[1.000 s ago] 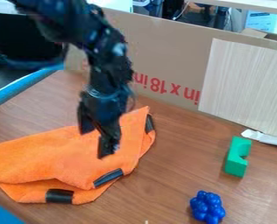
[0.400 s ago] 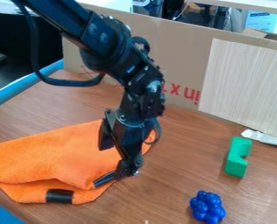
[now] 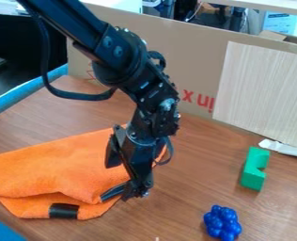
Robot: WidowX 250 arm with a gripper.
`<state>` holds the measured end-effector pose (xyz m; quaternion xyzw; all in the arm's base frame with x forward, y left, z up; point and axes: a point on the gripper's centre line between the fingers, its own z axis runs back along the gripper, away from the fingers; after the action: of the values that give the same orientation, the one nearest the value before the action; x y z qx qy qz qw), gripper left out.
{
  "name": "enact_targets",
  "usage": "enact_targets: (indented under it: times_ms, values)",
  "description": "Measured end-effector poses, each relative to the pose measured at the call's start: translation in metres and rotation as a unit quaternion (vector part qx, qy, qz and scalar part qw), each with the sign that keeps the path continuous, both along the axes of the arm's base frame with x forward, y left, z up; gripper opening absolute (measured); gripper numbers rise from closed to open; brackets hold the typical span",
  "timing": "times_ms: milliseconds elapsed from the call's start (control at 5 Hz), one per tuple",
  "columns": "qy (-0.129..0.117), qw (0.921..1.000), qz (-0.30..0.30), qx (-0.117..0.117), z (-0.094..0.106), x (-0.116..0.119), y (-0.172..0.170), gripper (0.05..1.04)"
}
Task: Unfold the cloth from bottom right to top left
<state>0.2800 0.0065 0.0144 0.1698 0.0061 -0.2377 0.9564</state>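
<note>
The black gripper hangs over the right part of the orange cloth, its two fingers spread apart. One finger is above the cloth, and the other is at the cloth's lower right edge, beside a black strip. The cloth lies folded on the table at the left, with a lower layer showing along its front edge and another black strip there. The arm and gripper hide part of the cloth's right side.
On the brown table, a blue knobbly toy sits at the front right and a green block at the right. A cardboard wall with a pale panel stands along the back.
The gripper has moved right and down from over the middle of the cloth to its lower right edge. Since the middle frame it has shifted slightly lower. The cloth looks unmoved.
</note>
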Motion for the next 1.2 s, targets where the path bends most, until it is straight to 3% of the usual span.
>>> enact_targets:
  times_ms: [400,800,1000,1200]
  values:
    - [0.022,0.9997,-0.002,0.014,-0.014,-0.004,0.004,0.947]
    - [0.027,0.9995,0.004,0.016,-0.019,-0.001,0.01,0.359]
    - [0.027,0.9995,0.005,0.014,-0.019,0.0,0.012,0.15]
    - [0.031,0.9995,0.003,0.009,-0.019,-0.005,0.014,0.062]
